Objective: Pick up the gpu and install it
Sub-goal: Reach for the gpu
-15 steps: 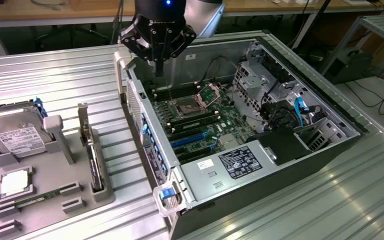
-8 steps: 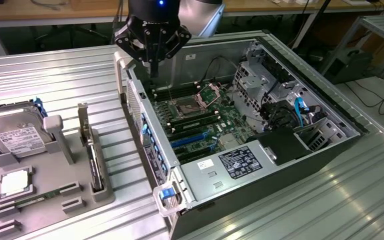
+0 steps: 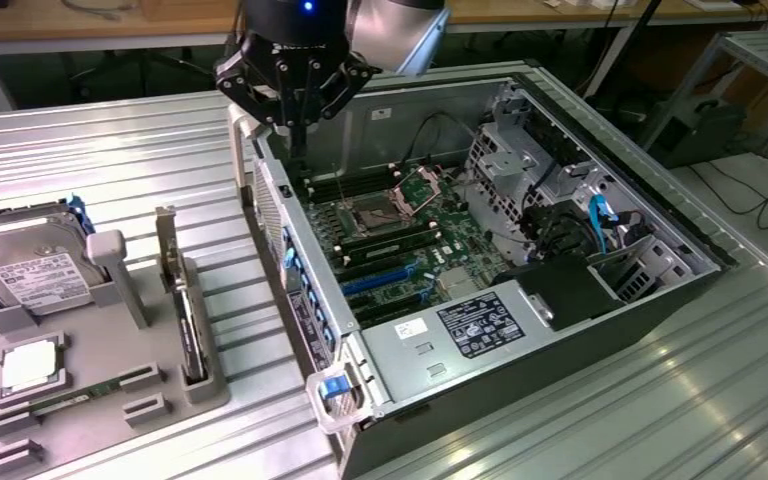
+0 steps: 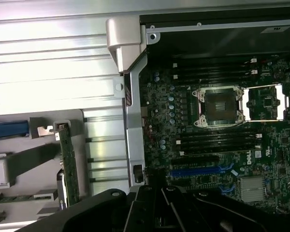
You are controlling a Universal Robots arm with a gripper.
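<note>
The gpu (image 3: 187, 315) is a green card standing on edge in a slot of the grey holder tray (image 3: 157, 385), on the exterior view's left. In the wrist view the gpu (image 4: 68, 166) is edge-on, its silver bracket (image 4: 47, 129) at one end. My gripper (image 3: 296, 158) hangs over the rear left wall of the open computer case (image 3: 491, 350), well away from the gpu. Its fingers are shut together with nothing between them. The gripper's black body (image 4: 159, 210) crosses the wrist view. On the motherboard are blue expansion slots (image 4: 198, 171) and an open CPU socket (image 4: 220, 106).
The holder tray also carries a silver hard drive (image 3: 31, 265), a CPU (image 3: 31, 365) and a slim RAM stick (image 3: 71, 400). Cables and drive cages (image 3: 584, 210) fill the case's far side. Everything rests on a ribbed metal table (image 3: 104, 160).
</note>
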